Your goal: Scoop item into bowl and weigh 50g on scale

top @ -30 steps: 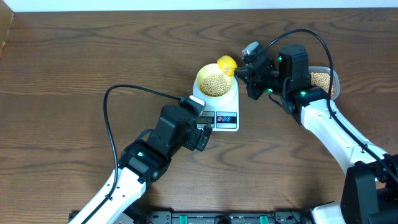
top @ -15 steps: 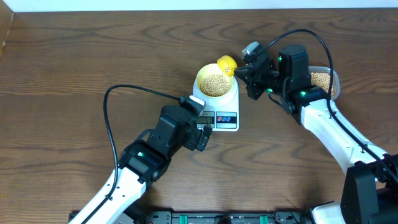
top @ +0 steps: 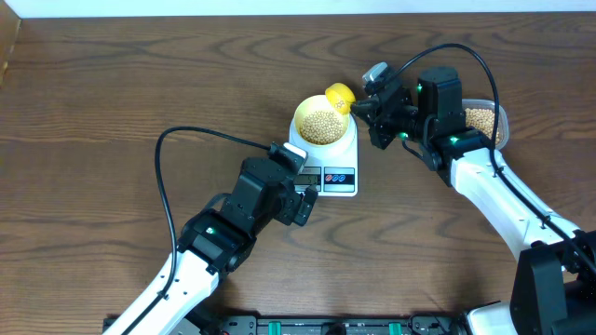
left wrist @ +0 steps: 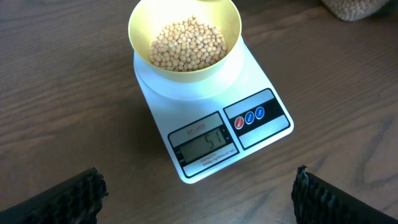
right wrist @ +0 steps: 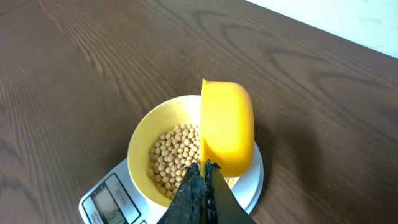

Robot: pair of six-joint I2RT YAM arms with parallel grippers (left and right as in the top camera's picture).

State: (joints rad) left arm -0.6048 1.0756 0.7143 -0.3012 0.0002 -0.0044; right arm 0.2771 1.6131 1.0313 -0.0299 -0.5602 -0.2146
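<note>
The bowl (left wrist: 233,46) sits on the scale (left wrist: 158,112) in the upper middle of the left wrist view, holding a heap of beans (left wrist: 188,43). The display (left wrist: 205,146) seems to read 51, so I judge the scooping about done, with only a fine trim or a check left. The right claw (right wrist: 200,180) is pinched shut on the rim of the yellow scoop, tipped on edge over the bowl's right side in its own view; the left claw (left wrist: 199,202) stands wide open and empty at the bottom of its frame, near the scale.
</note>
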